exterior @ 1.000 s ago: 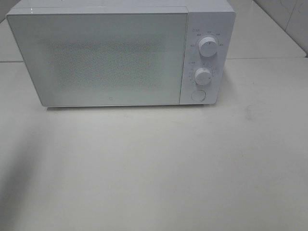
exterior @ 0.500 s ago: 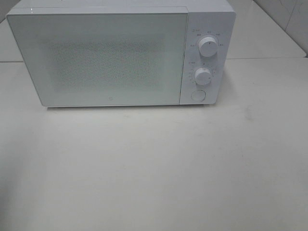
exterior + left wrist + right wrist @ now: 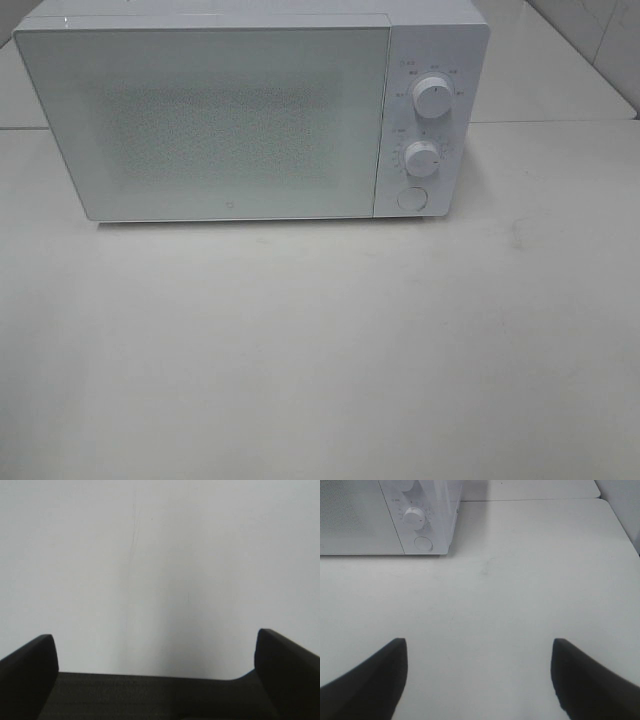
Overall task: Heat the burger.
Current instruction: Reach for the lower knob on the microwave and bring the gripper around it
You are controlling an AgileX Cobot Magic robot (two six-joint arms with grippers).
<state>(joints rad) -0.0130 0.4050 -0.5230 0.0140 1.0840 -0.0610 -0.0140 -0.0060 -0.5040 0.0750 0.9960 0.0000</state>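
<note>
The burger and its pink plate are out of view in every frame. A white microwave [image 3: 250,110] stands at the back of the table with its door [image 3: 205,120] shut; it also shows in the right wrist view [image 3: 385,515]. My left gripper [image 3: 155,652] is open and empty over bare white surface. My right gripper [image 3: 477,667] is open and empty above the table, to the right of and in front of the microwave. Neither gripper shows in the exterior high view.
The microwave's panel has two knobs [image 3: 432,97] [image 3: 422,158] and a round button [image 3: 411,198]. The white table [image 3: 320,350] stretches in front of it. Its right edge [image 3: 620,525] shows in the right wrist view.
A dark shadow at the table's left front has shrunk and gone from the exterior high view. The microwave has not moved.
</note>
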